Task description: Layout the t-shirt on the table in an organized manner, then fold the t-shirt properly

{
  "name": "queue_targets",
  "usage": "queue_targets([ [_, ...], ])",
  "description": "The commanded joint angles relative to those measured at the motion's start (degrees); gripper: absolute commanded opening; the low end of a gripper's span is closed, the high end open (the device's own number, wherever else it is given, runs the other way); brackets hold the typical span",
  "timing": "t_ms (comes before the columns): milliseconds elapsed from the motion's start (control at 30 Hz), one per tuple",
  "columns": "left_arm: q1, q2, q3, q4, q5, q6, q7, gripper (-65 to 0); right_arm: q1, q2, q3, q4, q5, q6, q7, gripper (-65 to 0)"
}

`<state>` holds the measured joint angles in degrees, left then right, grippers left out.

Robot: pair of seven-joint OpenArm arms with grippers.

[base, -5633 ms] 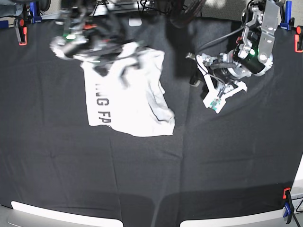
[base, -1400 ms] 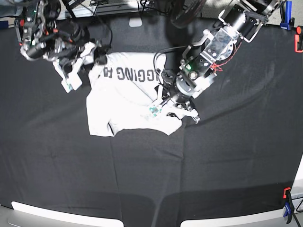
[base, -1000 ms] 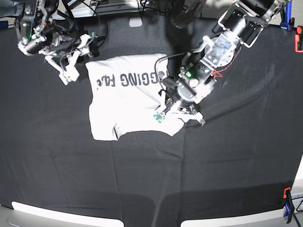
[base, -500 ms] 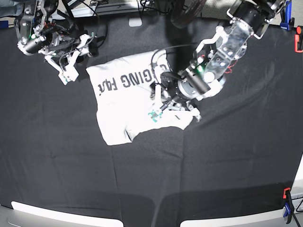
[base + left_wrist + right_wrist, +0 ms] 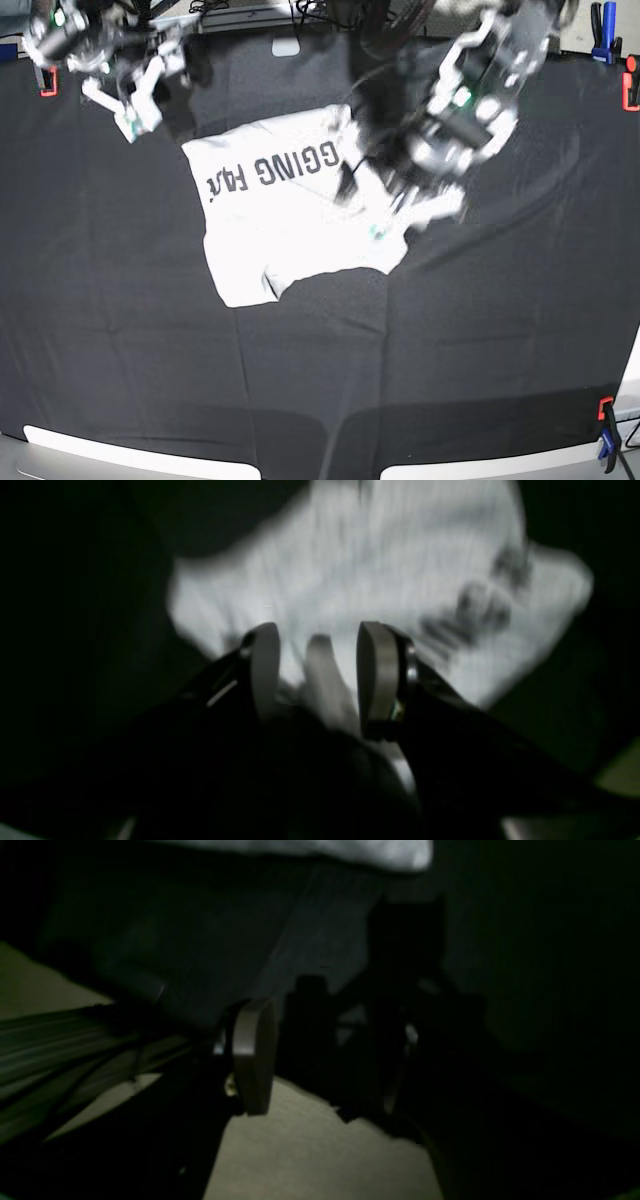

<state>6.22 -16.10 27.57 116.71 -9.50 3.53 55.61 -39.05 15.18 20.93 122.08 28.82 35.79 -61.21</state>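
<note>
The t-shirt lies loosely folded on the table, lettering up and reading upside down, its lower left corner folded under. My left gripper, motion-blurred, hovers at the shirt's right edge. In the left wrist view its fingers stand apart over the blurred t-shirt, with a pale strip of cloth in the gap; no pinch shows. My right gripper is open near the far left corner, clear of the shirt. The right wrist view shows that gripper empty, with a shirt corner at the top.
Red clamps and a blue clamp grip the far edge. Another clamp sits at the near right corner. A small white object lies at the far edge. The right wrist view shows the table's edge with tan floor beyond.
The left arm has swung up and to the right from the shirt's lower right part, now blurred. The right gripper has moved further toward the far left corner. The shirt has stayed put.
</note>
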Motion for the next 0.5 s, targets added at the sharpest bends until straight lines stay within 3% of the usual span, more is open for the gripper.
queue_targets([
  [0,0.85,-0.66,-1.51,2.05,-0.81,-0.22,-1.2,-41.3,-1.97,0.55,0.48,2.01,1.36,0.33,0.76,-34.7],
  [267,17.03,-9.4,-11.89,13.14,-2.58,-0.98,-1.01,-41.3,-15.47,0.57,0.5,7.19,1.38,1.97,0.48,-34.7],
  [467,30.93,-10.91,-19.47,14.53,-2.56,-1.03,-1.73,-41.3,-23.1,0.57,0.48,7.56,1.42,1.97,0.31,-34.7],
])
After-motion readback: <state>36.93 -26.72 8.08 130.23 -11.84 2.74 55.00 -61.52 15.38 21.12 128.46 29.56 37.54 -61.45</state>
